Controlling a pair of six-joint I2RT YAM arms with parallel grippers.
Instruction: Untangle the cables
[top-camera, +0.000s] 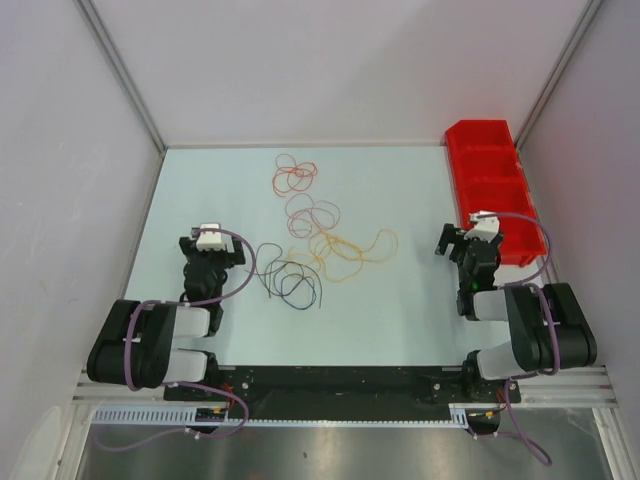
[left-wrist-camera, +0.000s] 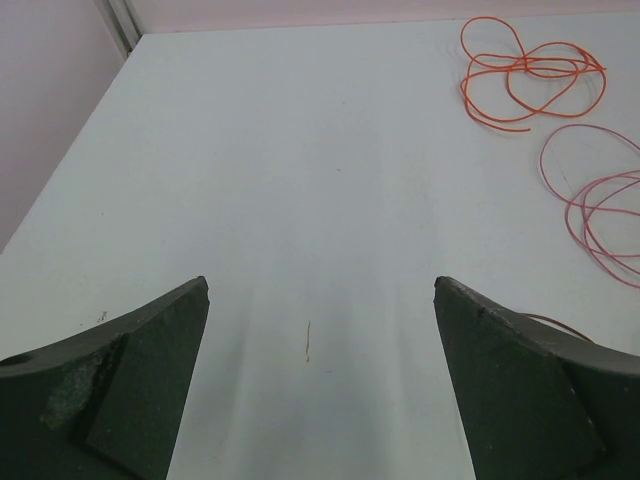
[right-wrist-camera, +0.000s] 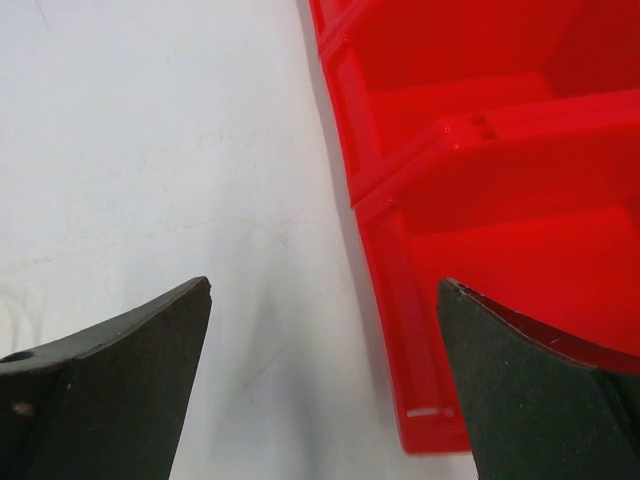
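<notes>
The cables lie in loose loops mid-table: a red-orange one (top-camera: 295, 177) farthest back, a pinkish-brown one (top-camera: 313, 213), an orange-yellow one (top-camera: 352, 248) and a dark blue-black one (top-camera: 290, 281) nearest. The last three overlap one another. My left gripper (top-camera: 210, 250) stands open just left of the dark loops, holding nothing. Its wrist view shows bare table between the fingers (left-wrist-camera: 320, 290), with the red-orange cable (left-wrist-camera: 530, 85) and the pink cable (left-wrist-camera: 600, 205) ahead to the right. My right gripper (top-camera: 465, 245) is open and empty, right of the cables.
A red compartmented bin (top-camera: 495, 190) stands along the right edge. In the right wrist view the bin (right-wrist-camera: 480, 170) lies just ahead of my right gripper (right-wrist-camera: 325, 290), whose right finger overlaps the bin's near corner. White walls enclose the table.
</notes>
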